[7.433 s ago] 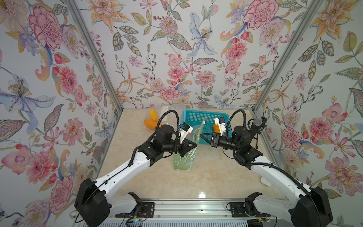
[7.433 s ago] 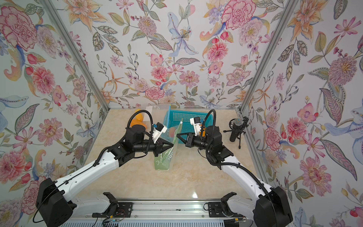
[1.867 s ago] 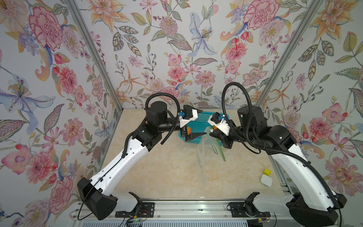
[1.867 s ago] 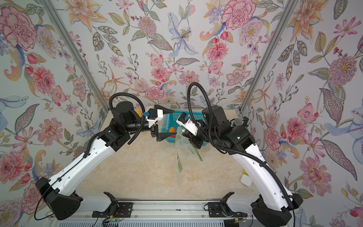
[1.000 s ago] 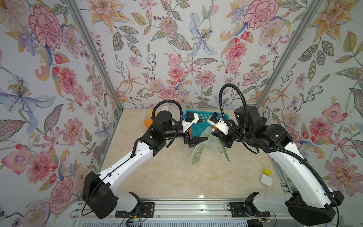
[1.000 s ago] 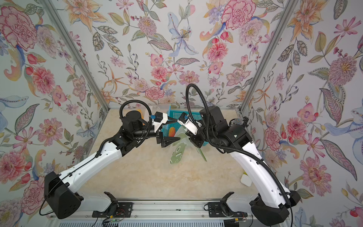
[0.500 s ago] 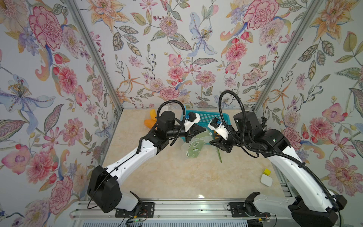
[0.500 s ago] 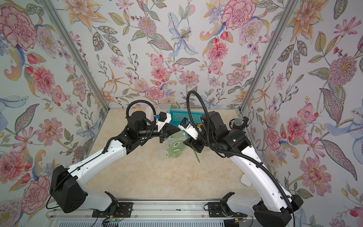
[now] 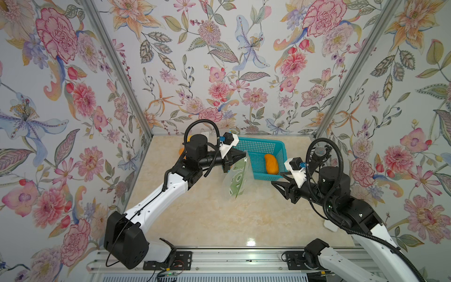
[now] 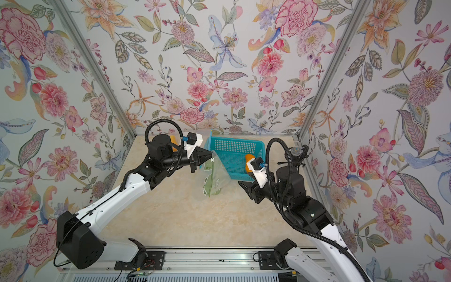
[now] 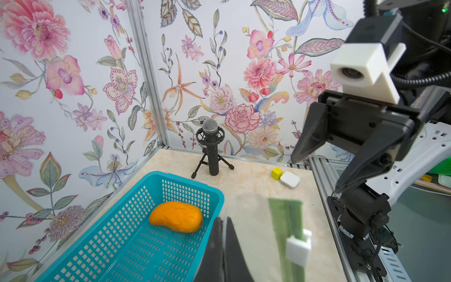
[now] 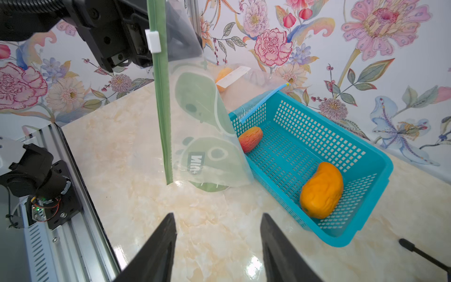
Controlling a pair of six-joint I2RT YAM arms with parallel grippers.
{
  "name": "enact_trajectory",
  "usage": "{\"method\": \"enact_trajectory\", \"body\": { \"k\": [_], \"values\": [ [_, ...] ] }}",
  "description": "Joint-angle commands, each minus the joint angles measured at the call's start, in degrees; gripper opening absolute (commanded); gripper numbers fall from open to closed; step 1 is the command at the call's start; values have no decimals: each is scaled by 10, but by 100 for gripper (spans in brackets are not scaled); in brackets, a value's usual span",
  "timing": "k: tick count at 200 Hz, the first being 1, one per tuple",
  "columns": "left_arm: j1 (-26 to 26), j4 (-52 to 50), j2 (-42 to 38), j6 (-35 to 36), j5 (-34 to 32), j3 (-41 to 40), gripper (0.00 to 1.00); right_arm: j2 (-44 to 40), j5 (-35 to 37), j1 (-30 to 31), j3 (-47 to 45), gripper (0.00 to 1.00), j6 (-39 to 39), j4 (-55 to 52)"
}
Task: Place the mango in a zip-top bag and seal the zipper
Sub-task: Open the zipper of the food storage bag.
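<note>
Left hand (image 9: pixel 244 156) is pinched shut on the top corner of the bag (image 9: pixel 236 180), just off the basket's (image 9: pixel 258 146) near-left corner. The bag hangs with its lower edge clear of the counter (image 9: pixel 207 219), in front of the basket. The green zipper strip (image 12: pixel 162 109) runs vertically, with the white slider (image 12: pixel 153 41) up near the left hand. Can't tell if the mouth is open.

The mango (image 9: pixel 271 163) lies inside the basket at its right end, not bagged yet.

Right hand (image 9: pixel 277 179) is on the basket's near-right side, jaws about half open and empty.

Likely step: fetch the mango. Reach in over the rim, grip across its narrow middle, and keep the bag raised and steady.

Writing: a dark patch (image 12: pixel 196 159) with white letters on the bag, seen from the back, maybe "+OIN", not sure.
</note>
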Motion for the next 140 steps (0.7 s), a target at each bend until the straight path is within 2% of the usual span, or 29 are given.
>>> {"method": "enact_trajectory", "body": {
  "k": [1,19,43,81,140],
  "values": [
    [4,11,-29,-76,-85,0,0,-26,156,72,-77,54,114,151],
    [3,32,-41,-110,-108,-13,0,-26,203,128,-129,54,144,234],
    [1,42,-46,-115,-110,-16,0,12,293,187,-161,57,144,309],
    [-3,51,-40,-118,-117,-12,0,62,323,202,-162,61,131,411],
    [-3,48,-41,-113,-128,-12,0,112,311,212,-123,67,119,431]
  ]
}}
